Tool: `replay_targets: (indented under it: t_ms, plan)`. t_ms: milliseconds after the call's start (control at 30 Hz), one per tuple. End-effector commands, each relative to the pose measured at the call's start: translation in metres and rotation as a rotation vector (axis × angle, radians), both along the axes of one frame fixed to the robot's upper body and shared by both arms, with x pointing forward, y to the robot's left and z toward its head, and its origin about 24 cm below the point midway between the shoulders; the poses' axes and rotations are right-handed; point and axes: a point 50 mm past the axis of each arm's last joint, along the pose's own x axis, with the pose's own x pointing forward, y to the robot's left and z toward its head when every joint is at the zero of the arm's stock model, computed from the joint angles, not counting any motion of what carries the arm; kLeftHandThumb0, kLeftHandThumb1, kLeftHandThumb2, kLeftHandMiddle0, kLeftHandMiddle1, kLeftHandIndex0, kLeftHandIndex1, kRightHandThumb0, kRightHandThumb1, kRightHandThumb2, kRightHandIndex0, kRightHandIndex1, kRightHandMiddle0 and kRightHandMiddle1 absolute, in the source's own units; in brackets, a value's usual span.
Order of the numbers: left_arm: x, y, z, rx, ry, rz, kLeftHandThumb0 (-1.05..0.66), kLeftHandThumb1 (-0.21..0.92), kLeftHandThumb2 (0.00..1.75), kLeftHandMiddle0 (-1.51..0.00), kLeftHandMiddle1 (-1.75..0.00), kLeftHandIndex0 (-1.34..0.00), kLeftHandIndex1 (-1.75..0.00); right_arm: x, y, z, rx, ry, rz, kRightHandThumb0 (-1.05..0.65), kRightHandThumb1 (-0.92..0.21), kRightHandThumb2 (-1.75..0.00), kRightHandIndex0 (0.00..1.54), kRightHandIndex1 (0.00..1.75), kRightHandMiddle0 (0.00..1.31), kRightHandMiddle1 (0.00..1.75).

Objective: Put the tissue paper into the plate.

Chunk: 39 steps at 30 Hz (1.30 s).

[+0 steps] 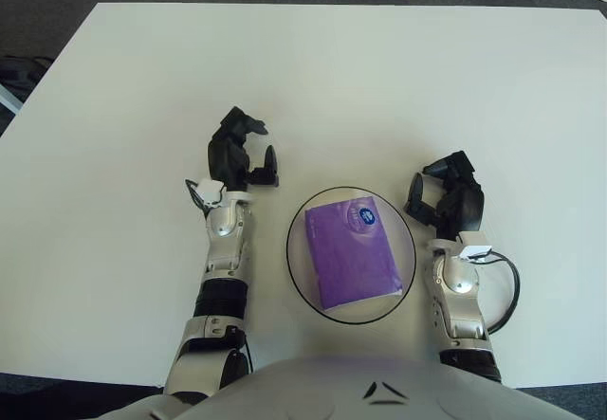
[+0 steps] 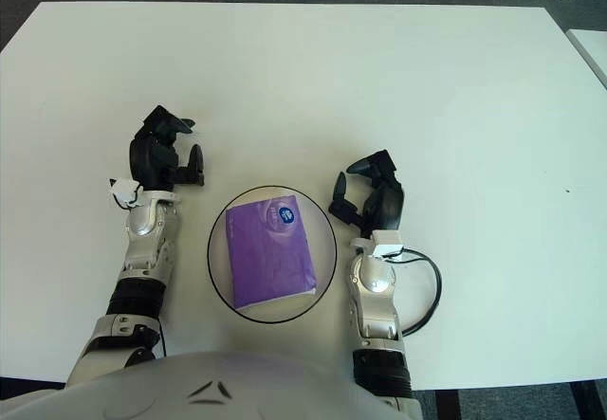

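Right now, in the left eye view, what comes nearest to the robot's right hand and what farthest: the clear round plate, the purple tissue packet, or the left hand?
1. Clear round plate: its rim lies just left of the right hand.
2. Purple tissue packet: inside the plate, a little further left.
3. Left hand: beyond the plate, far left.

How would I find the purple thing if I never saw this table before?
Look at the near edge of the white table, between the robot's left hand and right hand. A clear round plate sits there, and the tissue pack lies inside it: the only purple thing, with a small blue sticker.
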Motion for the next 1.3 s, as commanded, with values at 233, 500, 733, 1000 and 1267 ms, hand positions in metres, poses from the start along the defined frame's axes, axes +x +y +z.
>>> replay_targets:
  t_ms: [233, 500, 733, 1000, 1267]
  plan:
    - [-0.023, 0.01, -0.044, 0.071, 0.228, 0.034, -0.01, -0.12, 1.75, -0.89, -1.75, -0.84, -1.57, -0.015, 0.002, -0.028, 0.054, 0.151, -0.023, -0.47, -0.36, -1.27, 1.08, 1.75, 0.57, 1.75]
    - [-0.027, 0.012, -0.05, 0.144, 0.306, 0.065, -0.01, -0.11, 1.75, -0.91, -1.75, -0.79, -1.6, -0.016, 0.002, -0.028, 0.047, 0.152, -0.019, -0.47, -0.36, -1.27, 1.08, 1.75, 0.58, 1.75]
    - [-0.03, 0.013, -0.053, 0.19, 0.35, 0.072, -0.01, -0.1, 1.75, -0.91, -1.75, -0.77, -1.62, -0.016, 0.002, -0.028, 0.056, 0.142, -0.008, -0.47, -0.36, -1.27, 1.09, 1.75, 0.58, 1.75]
    - [-0.034, 0.012, -0.055, 0.216, 0.396, 0.051, -0.01, -0.07, 1.73, -0.94, -1.67, -0.66, -1.73, -0.016, 0.002, -0.028, 0.053, 0.126, -0.009, -0.47, -0.35, -1.29, 1.12, 1.75, 0.59, 1.75]
    - [-0.037, 0.012, -0.063, 0.231, 0.442, 0.036, -0.01, 0.12, 1.46, -0.87, -1.46, -0.55, -1.75, -0.016, 0.002, -0.028, 0.039, 0.126, -0.013, -0.48, -0.34, -1.3, 1.12, 1.75, 0.59, 1.75]
